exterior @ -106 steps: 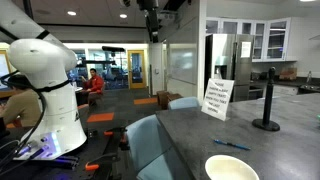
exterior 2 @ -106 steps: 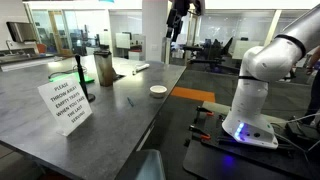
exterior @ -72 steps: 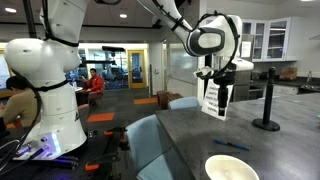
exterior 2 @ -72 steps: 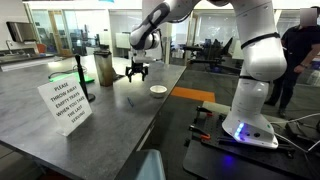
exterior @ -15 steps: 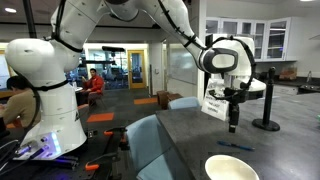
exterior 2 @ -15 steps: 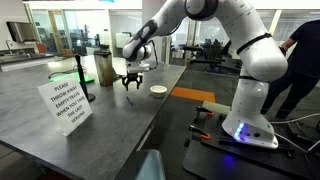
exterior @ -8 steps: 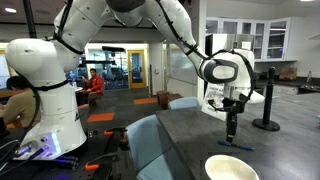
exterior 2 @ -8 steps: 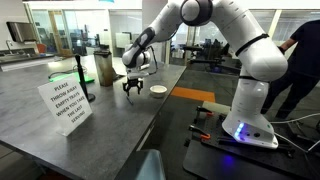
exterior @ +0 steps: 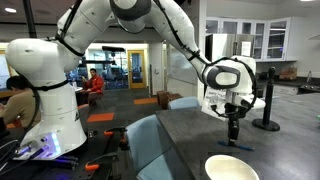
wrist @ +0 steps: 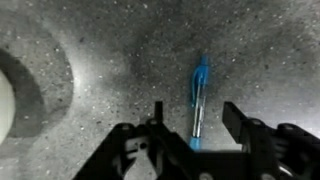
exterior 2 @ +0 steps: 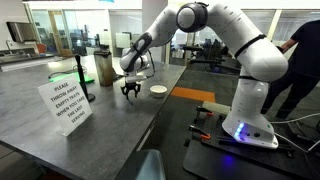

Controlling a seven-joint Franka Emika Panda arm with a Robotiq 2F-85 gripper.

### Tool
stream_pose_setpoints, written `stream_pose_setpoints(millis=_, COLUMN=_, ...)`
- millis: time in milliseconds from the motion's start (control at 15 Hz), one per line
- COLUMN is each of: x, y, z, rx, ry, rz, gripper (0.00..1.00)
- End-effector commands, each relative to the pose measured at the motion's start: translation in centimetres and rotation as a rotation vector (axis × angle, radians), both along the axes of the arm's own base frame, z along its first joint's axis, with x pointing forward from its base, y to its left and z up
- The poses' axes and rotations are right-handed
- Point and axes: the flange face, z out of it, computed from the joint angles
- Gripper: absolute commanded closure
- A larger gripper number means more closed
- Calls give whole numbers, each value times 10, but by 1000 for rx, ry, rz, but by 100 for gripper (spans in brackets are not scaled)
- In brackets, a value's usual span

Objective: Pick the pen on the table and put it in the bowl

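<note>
Panda arm reaches over the dark grey desk [exterior: 185,135], gripper [exterior: 234,133] pointing straight down, low over the top, just beyond the bowl [exterior: 232,168]. In an exterior view the same gripper [exterior 2: 130,93] hangs just beside the bowl [exterior 2: 158,90], close to the desk [exterior 2: 60,145] surface.

Wrist view: jaws spread wide, gripper [wrist: 195,118] centred over the blue pen [wrist: 199,95]. Pen lies flat on the speckled desk [wrist: 90,50], running lengthwise between the two fingers [wrist: 158,112], a gap on each side, neither touching it. Pale curved shape at the frame edge, well away from the pen, is probably the bowl [wrist: 4,105] rim; too cropped to be sure.

Bowl sits upright near the desk edge, nothing seen inside. Pen outside the bowl, near it, under the gripper; in one exterior view it is too small or hidden to pick out.

Black round-based post [exterior: 267,100] stands farther from the bowl than the gripper. White printed sign [exterior 2: 65,103] stands well apart from the bowl.
</note>
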Motion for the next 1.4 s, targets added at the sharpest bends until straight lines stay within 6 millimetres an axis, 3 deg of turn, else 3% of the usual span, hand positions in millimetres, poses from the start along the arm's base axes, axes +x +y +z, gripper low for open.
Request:
stream_pose_setpoints(millis=0, x=8, y=7, z=-9, rx=-17, ry=16, rz=-14, gripper=33)
stream_pose_setpoints(millis=67, x=8, y=9, z=-12, rx=-18, ry=18, rz=-16, gripper=37)
stream_pose_setpoints(millis=133, x=9, y=10, z=-15, rx=-18, ry=19, rz=-19, gripper=55)
stream_pose_setpoints(millis=533, x=14, y=9, z=-11, rx=-15, ry=-1, rz=-25, gripper=98)
stream_pose_setpoints(millis=933, x=10, y=-12, z=17, rx=-22, ry=-35, rz=-63, gripper=96)
stream_pose_setpoints(millis=1333, x=-19, y=-87, z=68, rx=-46, ry=-66, rz=-165, gripper=96)
